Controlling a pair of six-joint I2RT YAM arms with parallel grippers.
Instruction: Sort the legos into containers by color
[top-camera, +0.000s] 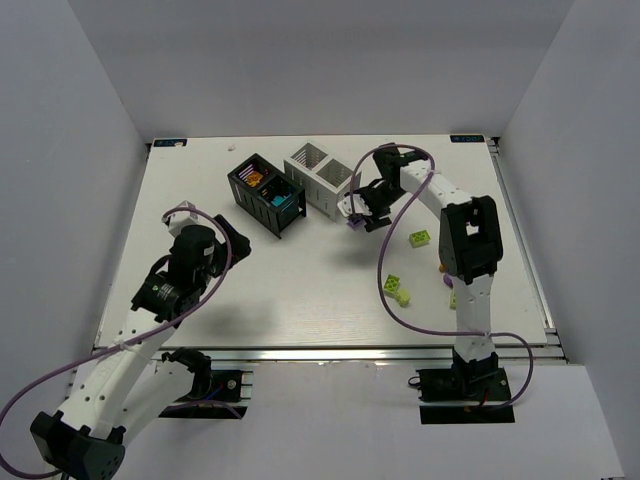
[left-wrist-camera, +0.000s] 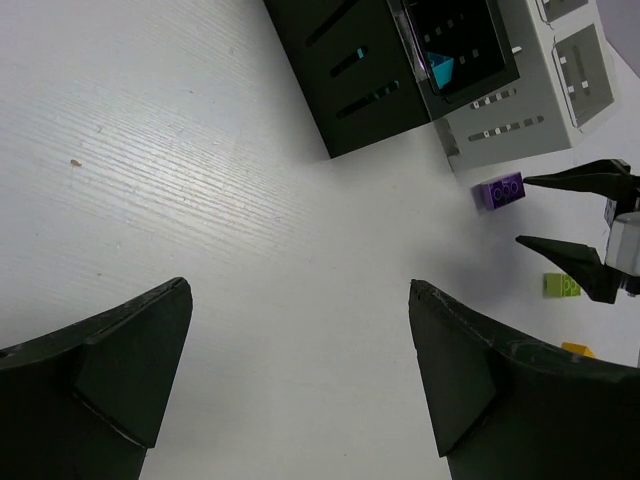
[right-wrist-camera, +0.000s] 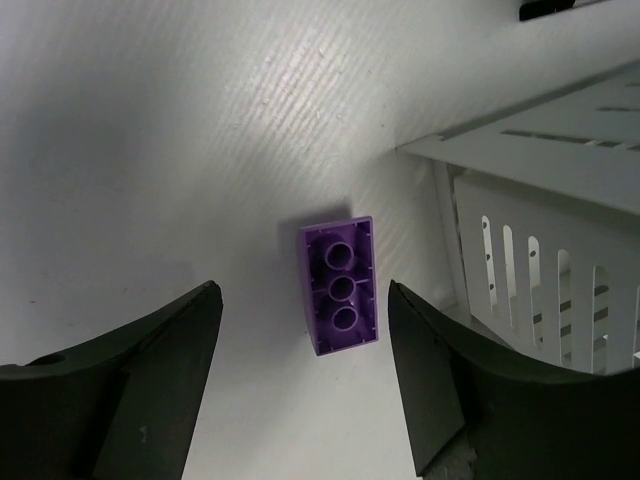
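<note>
A purple lego (right-wrist-camera: 340, 285) lies hollow side up on the table beside the white container (right-wrist-camera: 560, 250). My right gripper (right-wrist-camera: 302, 288) hangs open over it, its fingers on either side of the brick without touching, the right finger nearer. From above, the right gripper (top-camera: 356, 218) sits just in front of the white container (top-camera: 322, 178). The black container (top-camera: 265, 193) holds orange and purple pieces in one compartment and a teal lego (left-wrist-camera: 442, 70) in the other. My left gripper (left-wrist-camera: 300, 285) is open and empty over bare table, left of the black container.
Loose lime green legos (top-camera: 420, 238) (top-camera: 397, 290) lie on the right side of the table near the right arm's base, with a small orange piece (left-wrist-camera: 577, 349) among them. The table's raised edge (top-camera: 520, 240) runs along the right.
</note>
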